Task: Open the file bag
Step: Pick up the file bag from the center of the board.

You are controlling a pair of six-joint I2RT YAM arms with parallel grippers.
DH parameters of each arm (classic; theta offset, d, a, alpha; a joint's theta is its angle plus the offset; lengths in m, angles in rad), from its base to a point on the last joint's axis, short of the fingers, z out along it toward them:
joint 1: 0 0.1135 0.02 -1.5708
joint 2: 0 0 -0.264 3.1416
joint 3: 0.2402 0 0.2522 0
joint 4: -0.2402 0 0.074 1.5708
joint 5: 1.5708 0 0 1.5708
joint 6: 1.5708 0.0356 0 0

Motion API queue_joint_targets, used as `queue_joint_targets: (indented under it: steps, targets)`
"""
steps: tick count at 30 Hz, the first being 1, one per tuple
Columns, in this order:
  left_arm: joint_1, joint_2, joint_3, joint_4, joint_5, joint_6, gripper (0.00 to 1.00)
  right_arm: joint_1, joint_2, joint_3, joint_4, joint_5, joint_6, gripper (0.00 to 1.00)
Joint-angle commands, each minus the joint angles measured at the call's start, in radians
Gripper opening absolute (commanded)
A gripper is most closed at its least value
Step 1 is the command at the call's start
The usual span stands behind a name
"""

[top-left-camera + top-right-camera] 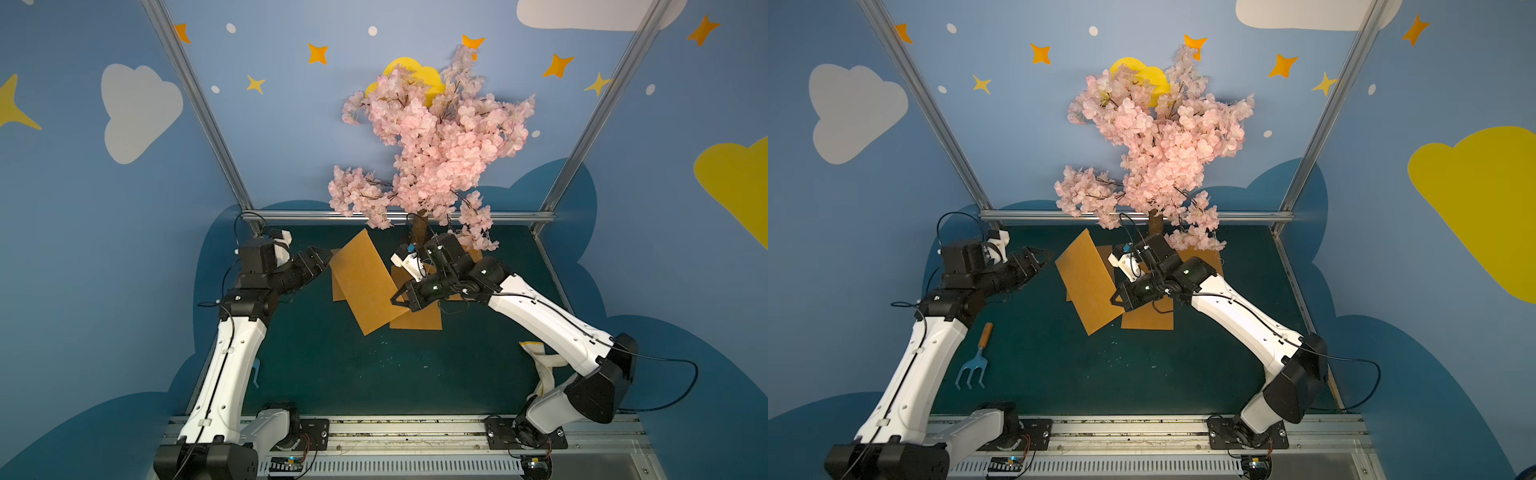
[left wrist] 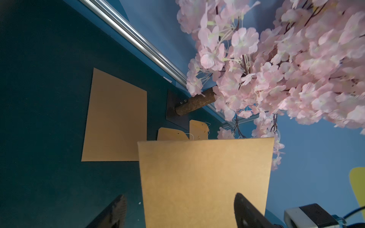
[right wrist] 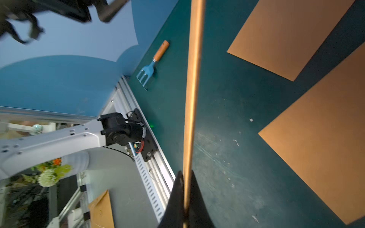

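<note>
Right wrist view shows the right fingers (image 3: 177,191) closed tight on one edge of the file bag (image 3: 192,98), which runs edge-on away from the camera, clear of the tabletop (image 3: 227,138). In both top views the bag hangs tilted above the tabletop between the two arms. It sits over other kraft bags (image 1: 415,322) lying flat near the foot of the blossom tree (image 1: 432,137). The left fingers (image 2: 245,211) stand wide apart and hold nothing. The left wrist view puts the bag's near edge between them, but contact with either finger cannot be confirmed. Assessment: the bag is lifted and presented, but no open mouth, raised flap or unwound string is visible on it, so the opening itself appears outstanding. Its closure end cannot be identified from these angles. Remaining work, in my judgement: a second hold by the left fingers, then parting the flap against the right grip.
</note>
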Motion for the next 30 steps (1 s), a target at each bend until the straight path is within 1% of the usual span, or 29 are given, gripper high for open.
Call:
queue_joint_targets:
  steps: [1,3,5,8,12,19,22,25,30]
  targets:
    - [-0.1,0.066,0.14,-0.221,-0.165,0.085,0.86,0.041,0.043,0.03,-0.092,0.17,-0.066,0.0]
    - [-0.154,0.124,0.222,-0.279,-0.228,0.083,0.91,0.058,0.069,0.055,-0.119,0.209,-0.051,0.0]
    - [-0.2,0.171,0.29,-0.33,-0.292,0.086,0.91,0.074,0.086,0.065,-0.12,0.237,-0.057,0.0]
    - [-0.262,0.23,0.382,-0.382,-0.352,0.086,0.9,0.095,0.11,0.086,-0.126,0.261,-0.063,0.0]
    - [-0.327,0.307,0.479,-0.476,-0.457,0.092,0.87,0.119,0.13,0.127,-0.155,0.335,-0.072,0.0]
    - [-0.348,0.406,0.535,-0.497,-0.479,0.057,0.83,0.166,0.157,0.182,-0.185,0.412,-0.103,0.0]
    - [-0.351,0.447,0.567,-0.496,-0.481,0.043,0.77,0.182,0.175,0.204,-0.198,0.424,-0.103,0.0]
    - [-0.36,0.478,0.603,-0.514,-0.491,0.04,0.73,0.19,0.188,0.22,-0.204,0.443,-0.106,0.0]
    - [-0.365,0.479,0.597,-0.525,-0.499,0.028,0.62,0.194,0.199,0.244,-0.208,0.479,-0.11,0.0]
